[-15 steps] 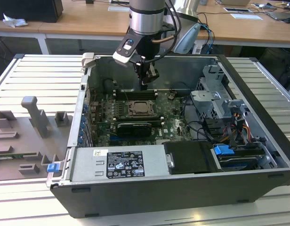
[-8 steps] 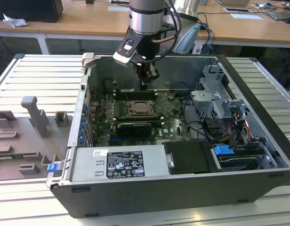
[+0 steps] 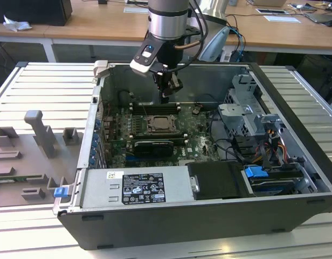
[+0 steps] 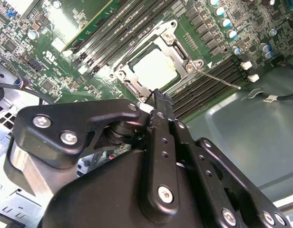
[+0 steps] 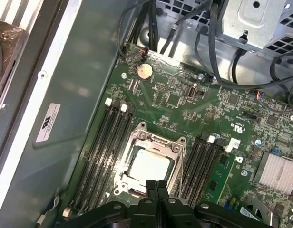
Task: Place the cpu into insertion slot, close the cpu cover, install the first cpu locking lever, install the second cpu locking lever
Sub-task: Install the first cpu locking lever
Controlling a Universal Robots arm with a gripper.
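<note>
- The claw [image 4: 157, 96] is nearest the camera. Its two fingers are pinched together with nothing between them, and it hangs just above the socket's edge, probably so the narrow tip can press small parts.
- The cpu [image 4: 155, 69] lies flat in the insertion slot [image 5: 123, 176]. Its pale face shows through the window of the cover [image 5: 158, 141], which lies down over it.
- A thin lever [image 4: 220, 79] juts from the socket's corner across the memory slots [image 5: 106, 156] and appears unhooked.
- In the exterior view the claw sits at upper centre, inside the open computer case [image 3: 295, 108] on the bench [image 3: 42, 86].
- In both wrist views the claw's body hides the socket's near edge, so I cannot tell how any lever there stands.
</note>
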